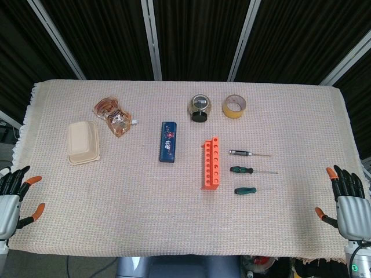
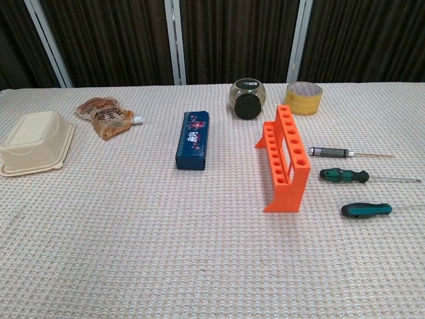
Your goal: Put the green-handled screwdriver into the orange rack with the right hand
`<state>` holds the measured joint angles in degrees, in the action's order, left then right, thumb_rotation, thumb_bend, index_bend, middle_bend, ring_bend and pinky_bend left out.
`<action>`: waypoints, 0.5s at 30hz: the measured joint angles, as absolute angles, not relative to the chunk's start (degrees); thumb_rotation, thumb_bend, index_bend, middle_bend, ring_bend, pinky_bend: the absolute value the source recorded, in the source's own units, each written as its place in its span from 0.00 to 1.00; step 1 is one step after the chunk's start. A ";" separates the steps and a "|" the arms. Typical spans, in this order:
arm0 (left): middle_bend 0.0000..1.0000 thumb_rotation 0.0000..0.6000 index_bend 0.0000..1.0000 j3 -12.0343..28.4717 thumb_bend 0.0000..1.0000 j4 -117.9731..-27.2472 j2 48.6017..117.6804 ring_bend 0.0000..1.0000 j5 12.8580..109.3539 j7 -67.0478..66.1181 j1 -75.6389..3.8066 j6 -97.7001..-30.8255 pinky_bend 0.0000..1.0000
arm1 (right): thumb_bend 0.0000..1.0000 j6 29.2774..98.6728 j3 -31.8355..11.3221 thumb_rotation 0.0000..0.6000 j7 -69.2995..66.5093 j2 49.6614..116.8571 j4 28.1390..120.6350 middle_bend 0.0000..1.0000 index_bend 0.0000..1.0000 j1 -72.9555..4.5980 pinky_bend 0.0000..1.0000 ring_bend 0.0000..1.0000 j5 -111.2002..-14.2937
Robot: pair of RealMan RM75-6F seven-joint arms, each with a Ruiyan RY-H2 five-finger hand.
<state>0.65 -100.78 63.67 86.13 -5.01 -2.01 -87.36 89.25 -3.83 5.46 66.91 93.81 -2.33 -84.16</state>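
Observation:
The orange rack point(image 1: 211, 163) point(image 2: 285, 158) stands upright at the table's middle, its row of holes facing up. Just right of it lie three screwdrivers side by side. The green-handled screwdriver point(image 1: 242, 169) point(image 2: 344, 175) is the middle one, its thin shaft pointing right. My right hand point(image 1: 346, 200) hovers open at the table's front right corner, well right of the screwdrivers. At the front left edge my left hand point(image 1: 14, 196) is open too. Neither hand shows in the chest view.
A black-handled screwdriver point(image 1: 240, 153) point(image 2: 330, 152) lies behind the green one, a teal-handled one point(image 1: 245, 190) point(image 2: 366, 210) in front. Further off are a blue box point(image 1: 168, 141), a dark jar point(image 1: 199, 108), a tape roll point(image 1: 235, 106), a snack pouch point(image 1: 113, 115) and a beige container point(image 1: 83, 142).

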 measured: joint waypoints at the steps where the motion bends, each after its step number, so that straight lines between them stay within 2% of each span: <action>1: 0.02 1.00 0.23 0.78 0.32 -100.70 63.68 0.02 85.99 -5.14 -2.12 -87.23 0.00 | 0.10 89.12 -3.91 1.00 5.51 67.01 93.74 0.02 0.06 -2.43 0.00 0.00 -84.16; 15: 0.02 1.00 0.23 1.61 0.32 -100.94 64.32 0.02 84.48 -5.63 -3.62 -84.67 0.00 | 0.10 87.67 -4.80 1.00 6.87 67.45 94.91 0.02 0.07 -3.03 0.00 0.00 -82.79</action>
<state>1.61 -100.94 64.32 84.48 -5.63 -3.62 -84.67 87.67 -4.80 6.87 67.45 94.91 -3.03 -82.79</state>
